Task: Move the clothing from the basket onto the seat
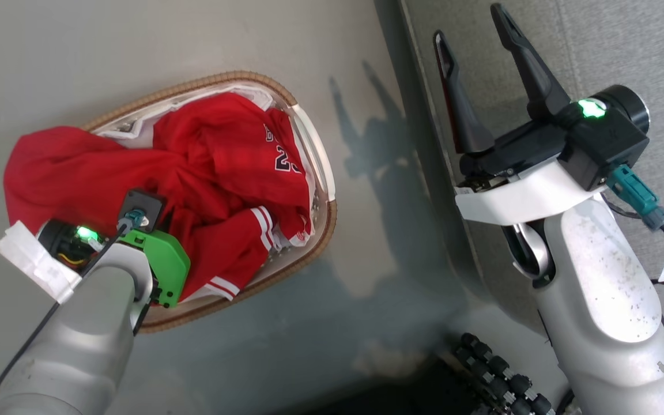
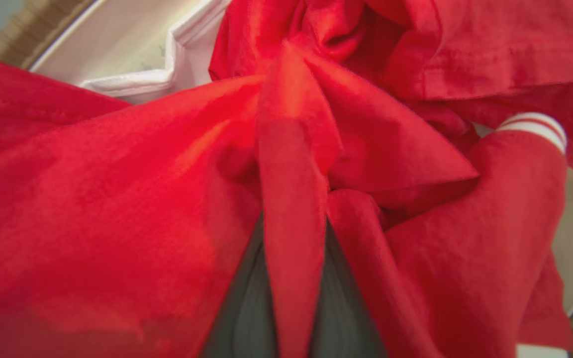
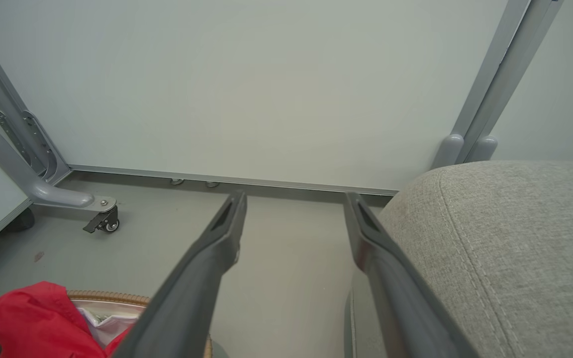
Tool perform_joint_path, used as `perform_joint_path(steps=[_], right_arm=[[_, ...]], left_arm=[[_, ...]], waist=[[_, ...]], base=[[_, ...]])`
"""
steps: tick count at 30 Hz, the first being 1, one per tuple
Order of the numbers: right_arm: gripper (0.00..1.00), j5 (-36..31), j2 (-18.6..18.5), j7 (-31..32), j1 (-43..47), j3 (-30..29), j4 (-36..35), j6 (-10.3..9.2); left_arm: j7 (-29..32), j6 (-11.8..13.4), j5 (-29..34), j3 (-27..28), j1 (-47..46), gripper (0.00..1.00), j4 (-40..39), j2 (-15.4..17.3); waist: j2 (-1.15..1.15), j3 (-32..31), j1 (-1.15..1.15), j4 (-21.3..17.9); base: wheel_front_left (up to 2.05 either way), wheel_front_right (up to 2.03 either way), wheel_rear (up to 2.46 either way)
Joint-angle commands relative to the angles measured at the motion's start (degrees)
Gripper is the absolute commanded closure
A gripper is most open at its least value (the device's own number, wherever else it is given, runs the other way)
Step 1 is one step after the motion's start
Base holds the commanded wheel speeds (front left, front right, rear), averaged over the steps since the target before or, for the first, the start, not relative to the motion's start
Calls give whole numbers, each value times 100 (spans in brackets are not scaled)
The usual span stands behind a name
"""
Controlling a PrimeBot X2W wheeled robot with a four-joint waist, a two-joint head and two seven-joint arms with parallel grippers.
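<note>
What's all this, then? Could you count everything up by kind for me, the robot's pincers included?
red clothing heap: 1, garments too tangled to count apart
basket: 1
seat: 1
grippers: 2, left gripper and right gripper
total: 5

Bright, even light is falling on the floor [image 1: 193, 46], and a soft forked shadow [image 1: 366, 115] is lying between the basket [image 1: 240, 76] and the seat [image 1: 626, 46]. In the left wrist view the red clothing [image 2: 92, 199] is glowing oversaturated, its nearest folds blurring out of focus.
</note>
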Motion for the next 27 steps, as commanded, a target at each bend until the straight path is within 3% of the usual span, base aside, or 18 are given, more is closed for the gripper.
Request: perform_joint_path(steps=[1,6,11,20,27], right_arm=[[0,-62,-18,-28,144,-31,64,-4],[0,-170,-19,-28,431,-251,247,-5],[0,-297,-20,-28,768,-380,459,-5],[0,-360,-21,-28,1408,-413,810,-5],[0,-366,-22,-28,1800,-341,1017,-5]], left_arm=[[-56,48,-59,66,145,100,-36,-23],[-94,212,-171,470,539,100,-760,-56],[-89,349,18,922,1158,100,-1699,-52],[-90,477,518,1758,2193,100,-2936,-323],[-90,316,893,2379,2702,100,-3834,-603]], waist=[[0,-521,0,139],[0,-1234,0,369],[0,-1865,0,599],[0,-2930,0,942],[0,-3563,0,1095]], base=[[0,0,0],[0,0,0],[0,0,0],[0,0,0],[0,0,0]])
